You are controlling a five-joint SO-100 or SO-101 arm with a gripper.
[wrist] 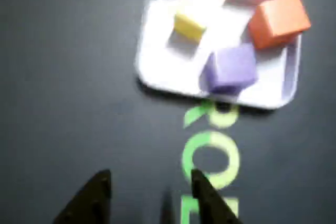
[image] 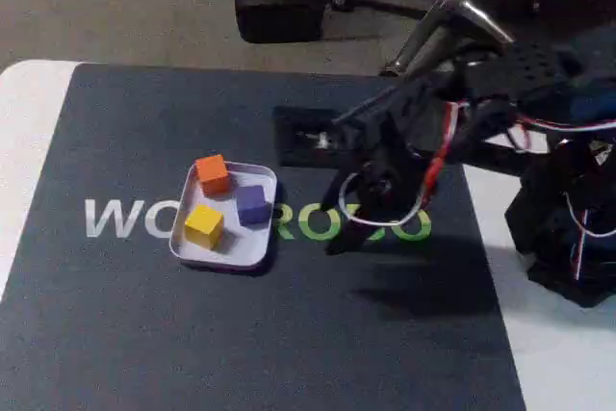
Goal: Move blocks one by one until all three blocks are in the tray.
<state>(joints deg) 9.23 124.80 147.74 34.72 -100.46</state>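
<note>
My gripper (wrist: 149, 179) is open with nothing between the fingers, above the dark mat (image: 144, 334) just beside the tray (image: 258, 180). In the tray lie the orange block (image: 212, 173), the yellow block (image: 204, 224) and the purple block (image: 252, 204), slightly apart

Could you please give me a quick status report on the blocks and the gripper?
Gripper open, empty, off the tray. Yellow block, orange block, purple block all in tray. Nothing in the way.
</note>
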